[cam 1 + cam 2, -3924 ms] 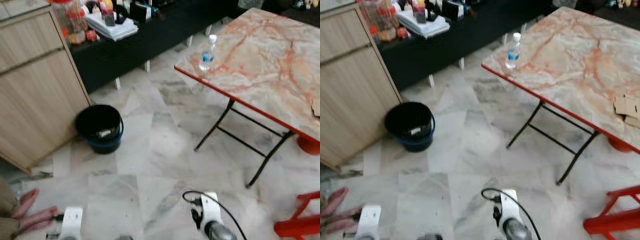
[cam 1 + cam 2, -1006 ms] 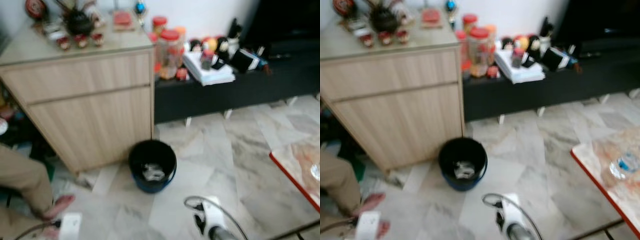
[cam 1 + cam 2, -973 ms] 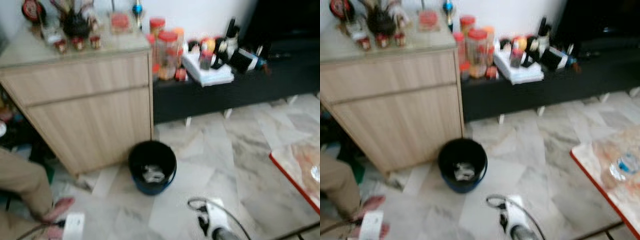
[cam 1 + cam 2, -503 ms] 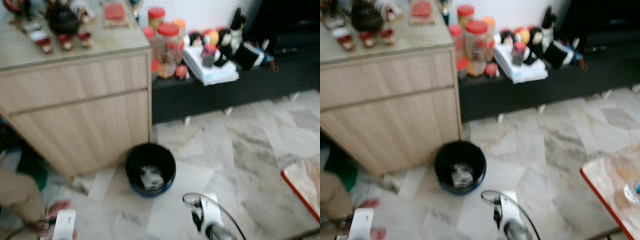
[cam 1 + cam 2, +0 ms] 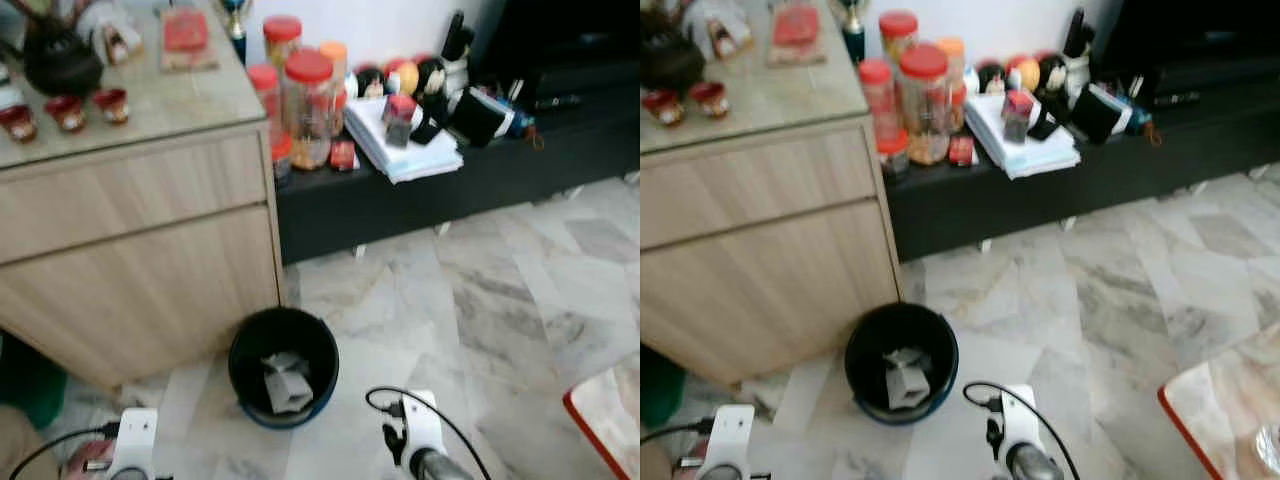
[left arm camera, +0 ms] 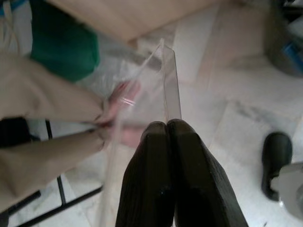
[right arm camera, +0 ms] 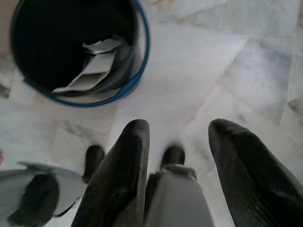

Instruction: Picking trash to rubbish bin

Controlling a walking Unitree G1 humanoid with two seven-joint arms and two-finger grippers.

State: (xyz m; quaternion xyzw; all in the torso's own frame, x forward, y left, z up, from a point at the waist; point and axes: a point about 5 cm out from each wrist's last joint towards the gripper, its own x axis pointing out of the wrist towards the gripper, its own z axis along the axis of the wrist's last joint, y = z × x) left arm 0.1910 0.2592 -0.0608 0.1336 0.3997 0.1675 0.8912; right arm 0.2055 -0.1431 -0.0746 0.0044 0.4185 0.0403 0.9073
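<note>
A black rubbish bin [image 5: 244, 346] with a blue rim stands on the marble floor in front of the wooden cabinet, with crumpled white paper [image 5: 284, 381] inside. My left gripper [image 6: 166, 124] is shut on a clear plastic piece [image 6: 171, 81] that sticks out past the fingertips, low at my left side. In the right wrist view my right gripper [image 7: 177, 127] is open and holds nothing, hanging just short of the bin [image 7: 139, 71]. Both wrists, the left wrist [image 5: 133, 441] and the right wrist [image 5: 421, 437], show at the bottom of the eye views.
A person's foot [image 6: 119, 100] and trouser leg [image 6: 45, 97] are close beside my left gripper. A wooden cabinet [image 5: 140, 250] stands behind the bin. A low black shelf [image 5: 470, 175] carries jars and books. A red-edged table corner [image 5: 603, 412] is at the right.
The camera has turned left and come closer to the bin, so the table has slid off to the right. The bin now lies nearer, between my two arms.
</note>
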